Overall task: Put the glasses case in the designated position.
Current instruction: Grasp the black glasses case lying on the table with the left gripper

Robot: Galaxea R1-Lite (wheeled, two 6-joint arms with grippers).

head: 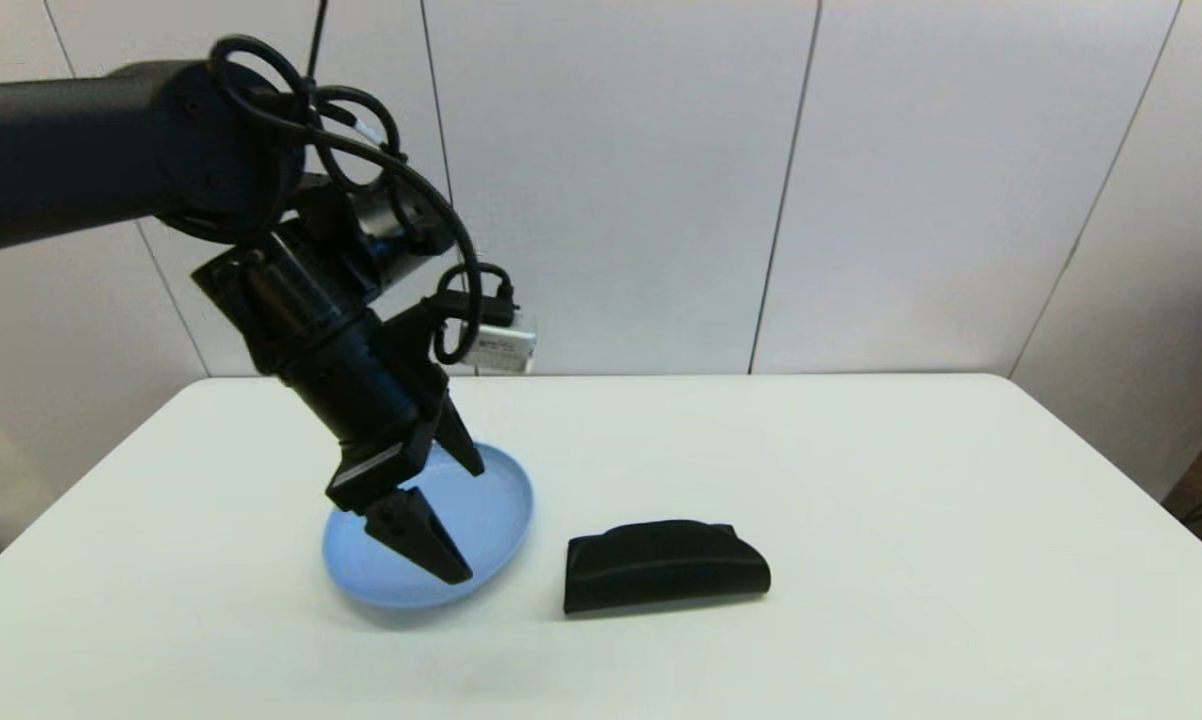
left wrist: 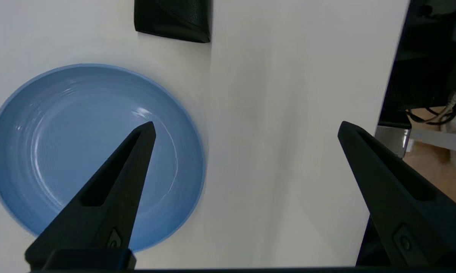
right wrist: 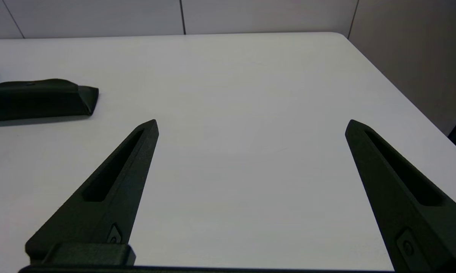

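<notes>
— Fingers spread wide and holding nothing: the left gripper (head: 458,520) hangs over the near rim of the blue plate (head: 501,500), tilted towards the table (head: 861,480).

— Why there?

— It looks still on its way to a grab. The glasses case (head: 664,565) lies flat on the white top just beside the plate, apart from it, curved edge away from the robot.

— And the other arm?

— The right gripper (right wrist: 250,125), equally wide and empty, sits low over bare table, seemingly parked. No mark shows the designated position.
</notes>
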